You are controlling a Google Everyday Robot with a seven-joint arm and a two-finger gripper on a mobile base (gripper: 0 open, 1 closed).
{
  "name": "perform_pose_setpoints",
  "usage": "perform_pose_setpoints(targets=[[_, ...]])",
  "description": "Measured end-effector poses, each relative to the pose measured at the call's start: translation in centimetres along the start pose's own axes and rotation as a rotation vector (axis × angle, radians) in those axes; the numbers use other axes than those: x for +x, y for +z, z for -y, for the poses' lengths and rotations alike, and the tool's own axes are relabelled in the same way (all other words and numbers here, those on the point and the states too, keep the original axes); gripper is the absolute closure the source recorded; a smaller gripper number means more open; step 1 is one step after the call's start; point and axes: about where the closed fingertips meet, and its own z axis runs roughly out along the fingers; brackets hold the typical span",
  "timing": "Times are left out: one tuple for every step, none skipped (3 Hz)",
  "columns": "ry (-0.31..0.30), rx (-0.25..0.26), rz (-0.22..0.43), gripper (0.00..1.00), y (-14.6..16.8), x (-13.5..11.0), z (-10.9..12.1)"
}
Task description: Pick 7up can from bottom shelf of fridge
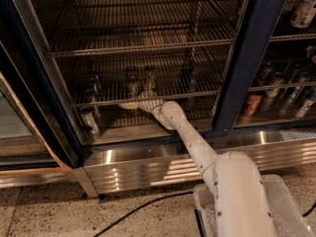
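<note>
Claw (129, 104) deep inside fridge (238, 83), tip half hidden under wire rack (148, 97) rail; wide or narrow, cannot tell. Left of claw, slightly lower: 7up can (90, 120), upright on bottom shelf (197, 114), apart.

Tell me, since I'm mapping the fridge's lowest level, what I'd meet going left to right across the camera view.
7up can → gripper, over the bottom shelf → dark blue door frame → red can in the right compartment.
</note>
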Motion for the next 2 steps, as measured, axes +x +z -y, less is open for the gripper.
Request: perform_pose_setpoints(targets=[[0.02, -0.014, -0.015, 0.0, 0.66, 0.42, -0.06], [0.033, -0.012, -0.015, 0.0, 1.3, 0.46, 0.12]])
